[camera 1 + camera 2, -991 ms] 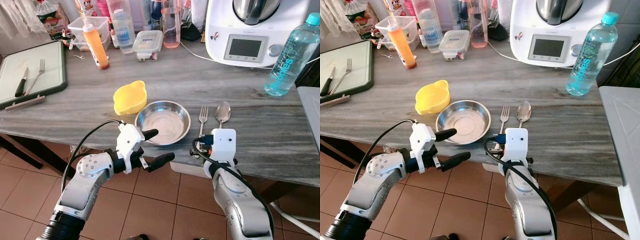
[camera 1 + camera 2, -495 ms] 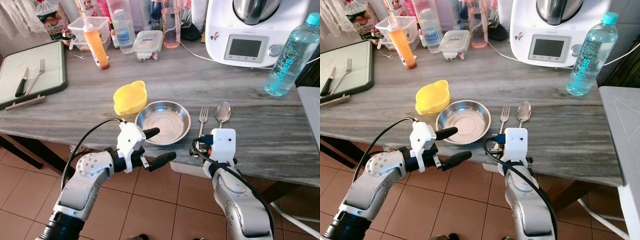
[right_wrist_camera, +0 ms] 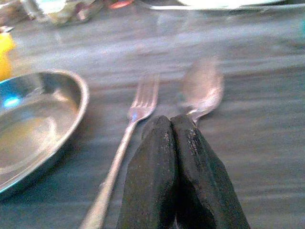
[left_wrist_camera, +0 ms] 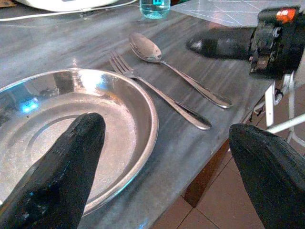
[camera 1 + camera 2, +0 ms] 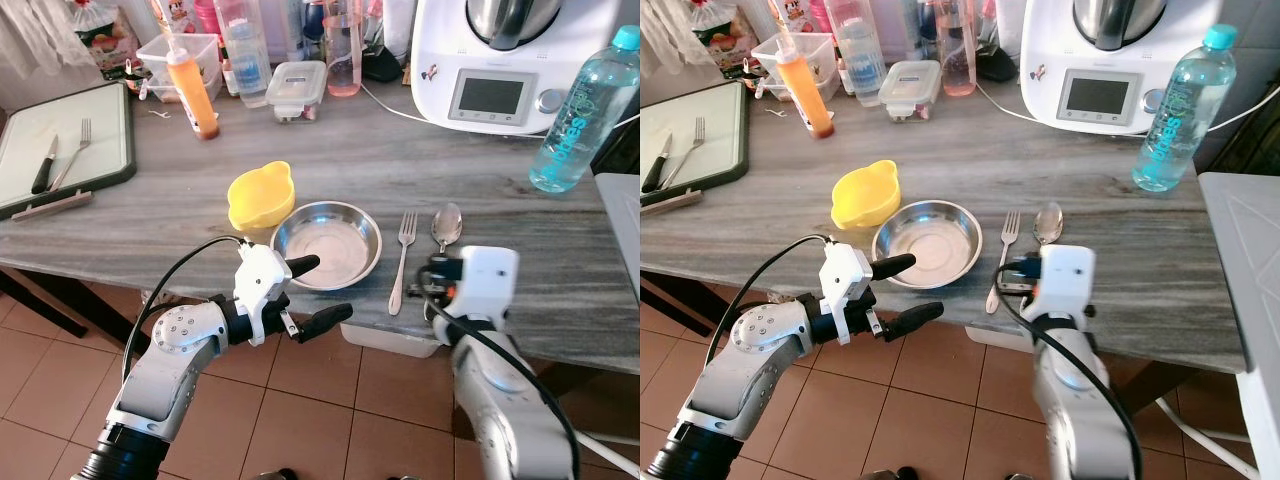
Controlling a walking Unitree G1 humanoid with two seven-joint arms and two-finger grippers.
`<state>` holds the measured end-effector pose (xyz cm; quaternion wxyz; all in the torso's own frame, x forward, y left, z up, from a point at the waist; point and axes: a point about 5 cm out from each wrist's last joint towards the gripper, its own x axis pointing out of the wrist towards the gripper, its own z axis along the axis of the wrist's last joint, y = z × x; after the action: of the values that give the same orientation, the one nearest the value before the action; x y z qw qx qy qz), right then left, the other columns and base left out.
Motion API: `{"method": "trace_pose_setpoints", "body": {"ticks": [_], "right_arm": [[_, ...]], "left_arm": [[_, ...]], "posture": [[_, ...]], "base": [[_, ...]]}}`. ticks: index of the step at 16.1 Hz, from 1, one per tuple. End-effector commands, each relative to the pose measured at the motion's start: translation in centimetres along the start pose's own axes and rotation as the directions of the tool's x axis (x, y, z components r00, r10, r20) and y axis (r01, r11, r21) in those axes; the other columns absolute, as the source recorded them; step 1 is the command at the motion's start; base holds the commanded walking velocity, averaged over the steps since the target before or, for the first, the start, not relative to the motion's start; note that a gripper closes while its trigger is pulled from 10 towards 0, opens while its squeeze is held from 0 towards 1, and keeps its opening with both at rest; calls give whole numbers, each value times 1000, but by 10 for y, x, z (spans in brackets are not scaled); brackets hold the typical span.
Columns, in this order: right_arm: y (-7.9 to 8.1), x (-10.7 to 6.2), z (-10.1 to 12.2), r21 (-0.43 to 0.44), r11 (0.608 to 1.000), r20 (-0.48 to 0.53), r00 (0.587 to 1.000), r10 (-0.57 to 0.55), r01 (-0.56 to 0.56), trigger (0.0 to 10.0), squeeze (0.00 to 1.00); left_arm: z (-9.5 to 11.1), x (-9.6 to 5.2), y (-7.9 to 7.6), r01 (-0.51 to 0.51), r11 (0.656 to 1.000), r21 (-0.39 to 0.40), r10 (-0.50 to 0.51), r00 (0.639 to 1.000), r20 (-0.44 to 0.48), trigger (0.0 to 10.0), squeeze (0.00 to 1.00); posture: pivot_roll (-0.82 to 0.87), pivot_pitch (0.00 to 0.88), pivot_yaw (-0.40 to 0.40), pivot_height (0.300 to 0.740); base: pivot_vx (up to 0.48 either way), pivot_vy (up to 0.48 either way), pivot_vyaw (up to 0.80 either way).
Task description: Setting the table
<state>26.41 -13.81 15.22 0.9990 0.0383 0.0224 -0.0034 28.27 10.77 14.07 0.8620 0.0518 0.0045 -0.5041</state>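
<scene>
One place looks nearly laid: steel plate (image 5: pixel 326 243) near the surface's (image 5: pixel 150 215) front edge, fork (image 5: pixel 402 255) and spoon (image 5: pixel 444 228) just beside it. Right claw (image 3: pixel 177 157) pressed together over the spoon handle; left claw (image 5: pixel 312 294) spread by the plate

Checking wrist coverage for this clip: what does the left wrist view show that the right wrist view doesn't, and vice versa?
Left wrist: the left claw's spread fingers, the right arm's camera housing, the table edge, floor tiles. Right wrist: the right claw shut over the spoon handle, a yellow cup edge. Both: steel bowl, fork, spoon.
</scene>
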Motion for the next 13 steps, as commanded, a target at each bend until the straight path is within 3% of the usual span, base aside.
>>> {"method": "trace_pose_setpoints", "body": {"ticks": [1, 5, 6, 7, 8, 9, 11, 13], "right_arm": [[-3, -4, 9, -14, 1000, 65, 998, -13, 14, 0, 0], [-8, -8, 9, -17, 999, 93, 995, -34, 35, 275, 0], [-10, -10, 9, -33, 998, 104, 993, -48, 51, 3333, 0], [-13, -11, 11, -48, 996, 131, 989, -68, 75, 9137, 0], [-17, -13, 14, -78, 991, 163, 982, -95, 108, 10000, 0], [-21, -15, 17, -72, 988, 192, 974, -123, 139, 10000, 0], [-32, -23, 28, -173, 961, 292, 943, -158, 214, 10000, 0], [-36, -26, 31, -195, 951, 316, 934, -170, 239, 10000, 0]], "left_arm": [[-3, -3, 3, -11, 1000, 4, 11, 1000, -16, 10000, 0], [1, -5, 7, 0, 1000, -1, 0, 1000, 12, 10000, 0], [1, -5, 8, -15, 1000, -8, 15, 1000, 22, 10000, 0], [2, -5, 9, -23, 1000, 0, 23, 999, 30, 10000, 0], [4, -4, 10, -38, 999, -4, 39, 998, 57, 10000, 0], [5, -4, 10, -42, 999, -5, 42, 997, 62, 10000, 0], [8, 1, 9, -54, 999, 1, 53, 994, 93, 10000, 0], [8, 2, 7, -65, 998, -13, 66, 992, 107, 10000, 0]], "posture": [[94, 140, 120, 740], [98, 131, 112, 740], [99, 129, 111, 740], [97, 125, 105, 740], [96, 122, 103, 740], [96, 122, 103, 740], [90, 114, 91, 740], [88, 112, 87, 740]], "base": [[0, 0, 0], [0, 0, 0], [0, 0, 0], [0, 0, 0], [0, 0, 0], [0, 0, 0], [0, 0, 0], [0, 0, 0]]}}
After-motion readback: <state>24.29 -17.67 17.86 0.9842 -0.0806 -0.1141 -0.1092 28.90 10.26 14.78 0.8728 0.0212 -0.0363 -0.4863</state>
